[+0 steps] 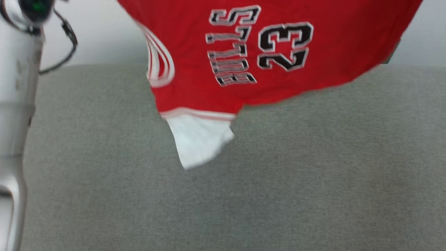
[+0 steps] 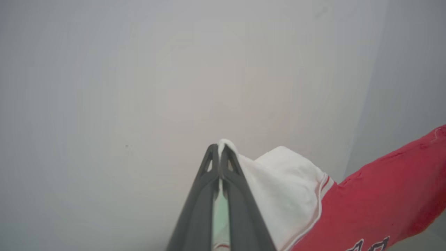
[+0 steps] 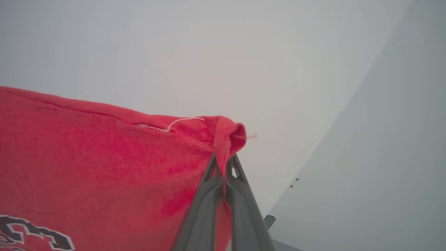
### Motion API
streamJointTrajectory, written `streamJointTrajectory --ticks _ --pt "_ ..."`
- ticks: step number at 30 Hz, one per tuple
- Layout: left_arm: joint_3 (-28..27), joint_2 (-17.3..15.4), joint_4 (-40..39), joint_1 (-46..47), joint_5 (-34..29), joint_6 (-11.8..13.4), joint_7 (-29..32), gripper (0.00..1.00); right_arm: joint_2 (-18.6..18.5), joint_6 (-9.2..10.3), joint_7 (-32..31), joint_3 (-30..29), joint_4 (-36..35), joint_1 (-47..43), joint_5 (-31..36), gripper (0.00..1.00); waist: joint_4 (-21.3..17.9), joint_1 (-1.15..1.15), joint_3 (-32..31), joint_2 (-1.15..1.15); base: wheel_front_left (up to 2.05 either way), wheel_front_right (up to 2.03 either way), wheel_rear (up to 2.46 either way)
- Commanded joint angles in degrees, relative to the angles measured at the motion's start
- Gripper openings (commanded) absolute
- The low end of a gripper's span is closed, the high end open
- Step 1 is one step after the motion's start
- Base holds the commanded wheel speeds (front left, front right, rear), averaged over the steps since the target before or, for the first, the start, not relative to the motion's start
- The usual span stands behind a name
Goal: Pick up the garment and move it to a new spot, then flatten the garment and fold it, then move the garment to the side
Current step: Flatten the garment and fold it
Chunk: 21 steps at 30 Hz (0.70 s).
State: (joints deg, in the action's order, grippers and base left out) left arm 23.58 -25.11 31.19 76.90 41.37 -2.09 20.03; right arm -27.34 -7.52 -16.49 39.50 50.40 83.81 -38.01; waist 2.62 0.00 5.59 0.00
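Note:
The garment [image 1: 271,69], a red jersey with black-and-white print, hangs in the air above the grey surface [image 1: 244,195] in the head view, a white sleeve [image 1: 198,139] dangling lowest. In the left wrist view my left gripper [image 2: 219,148] is shut on the garment's white sleeve [image 2: 278,188], with the red body [image 2: 376,202] stretching off to the right. My right gripper [image 3: 223,160] is shut on a red hem corner of the garment [image 3: 104,153], which spreads to the left in the right wrist view.
A pale forearm [image 1: 15,122] with a looped dark cable [image 1: 68,42] rises along the left edge of the head view. A pale wall [image 1: 97,31] stands behind the grey surface. Both wrist views face the plain pale wall [image 2: 174,87].

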Motion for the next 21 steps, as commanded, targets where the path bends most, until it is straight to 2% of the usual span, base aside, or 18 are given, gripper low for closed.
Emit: streamJointTrajectory --ticks 1,11,21 --pt "0.02 0.48 2.63 2.97 -1.27 -0.42 -1.92 0.0 1.41 0.06 1.84 -0.91 1.46 1.33 1.55 0.0 -1.27 0.0 -1.14 0.0 0.0 0.0 0.0" --pt "0.44 3.06 16.39 14.11 -5.27 -0.49 -13.93 0.0 6.16 0.06 9.07 -3.1 7.27 4.79 5.95 0.0 -2.5 0.0 -1.16 0.0 0.0 0.0 0.0" --pt "1.01 4.81 22.89 21.68 -5.6 -1.51 -15.4 0.0 7.67 0.06 9.97 -3.55 9.27 9.43 7.39 0.0 -3.43 0.0 6.47 0.0 0.0 0.0 0.0"
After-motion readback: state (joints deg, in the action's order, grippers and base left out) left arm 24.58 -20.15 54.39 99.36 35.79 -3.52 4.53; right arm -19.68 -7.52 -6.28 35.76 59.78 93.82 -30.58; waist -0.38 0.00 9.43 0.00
